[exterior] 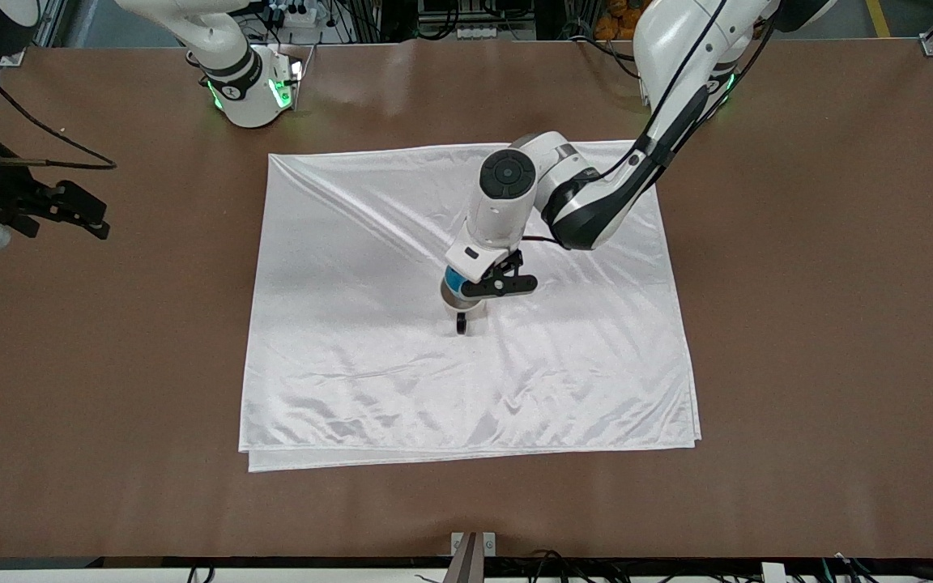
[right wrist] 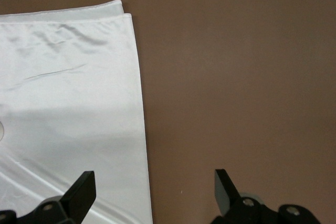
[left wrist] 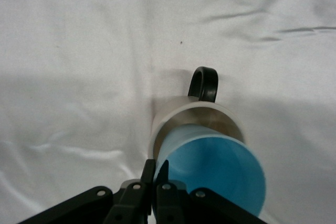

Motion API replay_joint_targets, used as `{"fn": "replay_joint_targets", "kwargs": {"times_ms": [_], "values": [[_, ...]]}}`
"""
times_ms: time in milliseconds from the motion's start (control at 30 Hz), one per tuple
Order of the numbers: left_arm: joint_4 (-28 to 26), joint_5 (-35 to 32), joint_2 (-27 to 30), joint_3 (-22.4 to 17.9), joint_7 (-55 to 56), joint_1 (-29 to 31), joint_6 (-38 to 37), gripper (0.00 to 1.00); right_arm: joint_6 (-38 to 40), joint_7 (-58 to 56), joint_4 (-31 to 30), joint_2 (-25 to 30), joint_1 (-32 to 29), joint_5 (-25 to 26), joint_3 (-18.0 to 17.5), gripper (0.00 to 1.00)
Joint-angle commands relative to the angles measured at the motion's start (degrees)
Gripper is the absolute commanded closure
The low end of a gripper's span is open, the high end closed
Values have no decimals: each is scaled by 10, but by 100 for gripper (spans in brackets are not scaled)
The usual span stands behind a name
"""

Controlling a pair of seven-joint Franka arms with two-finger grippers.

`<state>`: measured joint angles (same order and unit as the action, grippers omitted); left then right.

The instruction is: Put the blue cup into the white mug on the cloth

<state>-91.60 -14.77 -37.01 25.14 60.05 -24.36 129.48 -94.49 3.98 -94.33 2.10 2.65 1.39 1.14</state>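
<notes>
One cloth (exterior: 369, 340) lies flat on the brown bench (exterior: 823, 324), its doubled edges showing along the side nearest the front camera and at the corner seen in the right wrist view (right wrist: 68, 93); bare bench surrounds it on all four sides. One white mug (exterior: 460, 306) stands near the middle of the cloth, its black handle (left wrist: 203, 83) turned toward the front camera. One blue cup (left wrist: 218, 169) sits tilted in the mug's mouth, its rim well above the mug's rim. The left gripper (exterior: 489, 279) is over the mug, its fingers (left wrist: 148, 174) closed on the blue cup's wall. The right gripper (exterior: 78, 212) is moving over bare bench at the right arm's end, fingers (right wrist: 81, 190) spread apart and holding nothing.
</notes>
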Motion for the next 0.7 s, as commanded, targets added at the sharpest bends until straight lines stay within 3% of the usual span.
{"fn": "replay_joint_targets", "kwargs": {"times_ms": [0, 233, 267, 333, 367, 400, 667], "values": [[8, -20, -7, -20, 18, -23, 12, 100, 27, 6, 24, 3, -10, -1, -15, 0], [21, -19, -18, -33, 19, -39, 16, 100, 61, 9, 56, 3, -10, -1, -15, 0], [21, -19, -18, -33, 19, -39, 16, 95, 63, 9, 58, 3, -10, -1, -15, 0], [22, -19, -19, -33, 19, -39, 16, 75, 67, 9, 63, 3, -10, -1, -15, 0], [21, -19, -19, -33, 19, -39, 16, 47, 67, 9, 64, 3, -10, -1, -14, 0], [21, -20, -20, -33, 18, -39, 17, 0, 67, 9, 64, 4, -10, -1, -14, 0], [29, -20, -18, -49, 19, -58, 17, 0, 65, 1, 64, 4, -25, 0, -9, 0]]}}
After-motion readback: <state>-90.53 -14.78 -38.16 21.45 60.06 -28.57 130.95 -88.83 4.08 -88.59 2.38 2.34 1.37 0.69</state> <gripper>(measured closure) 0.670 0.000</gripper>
